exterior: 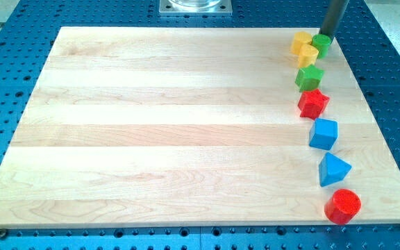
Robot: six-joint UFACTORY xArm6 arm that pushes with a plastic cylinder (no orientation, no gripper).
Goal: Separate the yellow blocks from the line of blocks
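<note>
A line of blocks runs down the view's right side of the wooden board (172,125). At its top sit two yellow blocks, one (301,42) at the upper left and one (307,56) just below it, touching. A small green block (321,46) sits against their right side. Below come a green star-like block (310,76), a red star-like block (313,103), a blue cube (323,133), a blue triangular block (333,169) and a red cylinder (343,206). My tip (323,36) stands at the small green block's upper right, touching or nearly touching it.
The board lies on a blue perforated table (5,83). A metal mount plate (196,7) shows at the view's top centre. The board's right edge (384,125) runs close to the line of blocks.
</note>
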